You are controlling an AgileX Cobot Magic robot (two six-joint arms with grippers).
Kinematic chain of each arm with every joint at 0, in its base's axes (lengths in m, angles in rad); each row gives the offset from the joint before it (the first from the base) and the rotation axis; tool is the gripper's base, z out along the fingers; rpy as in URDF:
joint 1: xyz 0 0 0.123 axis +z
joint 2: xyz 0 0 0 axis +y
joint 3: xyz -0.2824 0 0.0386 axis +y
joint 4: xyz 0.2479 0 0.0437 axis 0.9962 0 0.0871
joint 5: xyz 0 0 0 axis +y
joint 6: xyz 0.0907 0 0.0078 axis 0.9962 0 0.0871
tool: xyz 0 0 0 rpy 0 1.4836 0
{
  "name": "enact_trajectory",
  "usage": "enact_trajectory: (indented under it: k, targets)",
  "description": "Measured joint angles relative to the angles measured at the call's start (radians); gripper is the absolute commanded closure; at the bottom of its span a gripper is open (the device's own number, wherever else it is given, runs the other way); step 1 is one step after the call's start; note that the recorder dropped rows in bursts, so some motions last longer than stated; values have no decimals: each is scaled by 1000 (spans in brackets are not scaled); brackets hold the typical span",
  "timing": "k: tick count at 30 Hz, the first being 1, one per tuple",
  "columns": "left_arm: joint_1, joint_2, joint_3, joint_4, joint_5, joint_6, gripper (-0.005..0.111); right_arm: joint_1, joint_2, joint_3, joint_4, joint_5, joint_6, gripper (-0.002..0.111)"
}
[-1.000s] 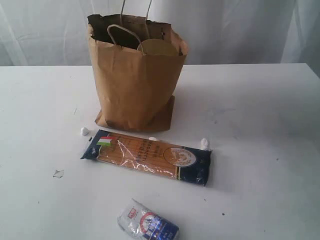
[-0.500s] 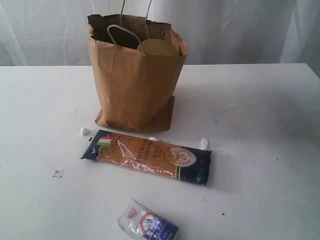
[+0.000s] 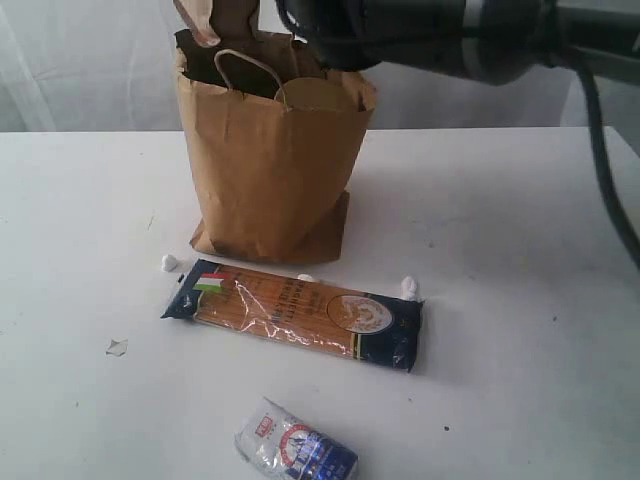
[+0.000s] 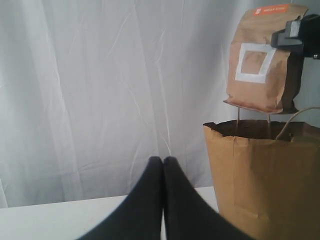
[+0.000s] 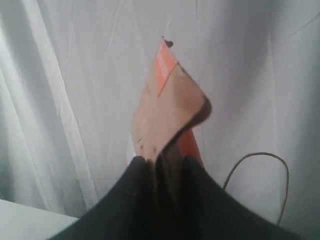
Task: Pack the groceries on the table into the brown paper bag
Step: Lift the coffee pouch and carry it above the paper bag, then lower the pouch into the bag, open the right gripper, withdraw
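The brown paper bag stands upright and open at the back of the table, with a gold lid showing inside. Over its mouth hangs the brown pouch with the orange label, my right gripper shut on it; the right arm reaches in from the upper right. The left wrist view shows the same pouch above the bag. My left gripper is shut on nothing, well short of the bag. The spaghetti pack and the small white-blue packet lie in front.
Small white scraps lie by the spaghetti pack, and another scrap sits to the left. A white curtain hangs behind the table. One bag handle loop shows in the right wrist view.
The right arm has come into view from the upper right, carrying the brown pouch over the bag's mouth. The bag and the items on the table have not moved.
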Motion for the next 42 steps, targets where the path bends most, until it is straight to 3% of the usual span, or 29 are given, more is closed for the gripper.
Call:
enact_trajectory:
  k: [10,35,38,42]
  targets:
    - [0,0,0,0,0,0,107,0,80,0,19,-101,-84,108]
    - [0,0,0,0,2,0,107,0,171,0,1,-101,-61,108]
    - [0,0,0,0,2,0,107,0,171,0,1,-101,-61,103]
    - [0,0,0,0,2,0,107,0,171,0,1,-101,-59,87]
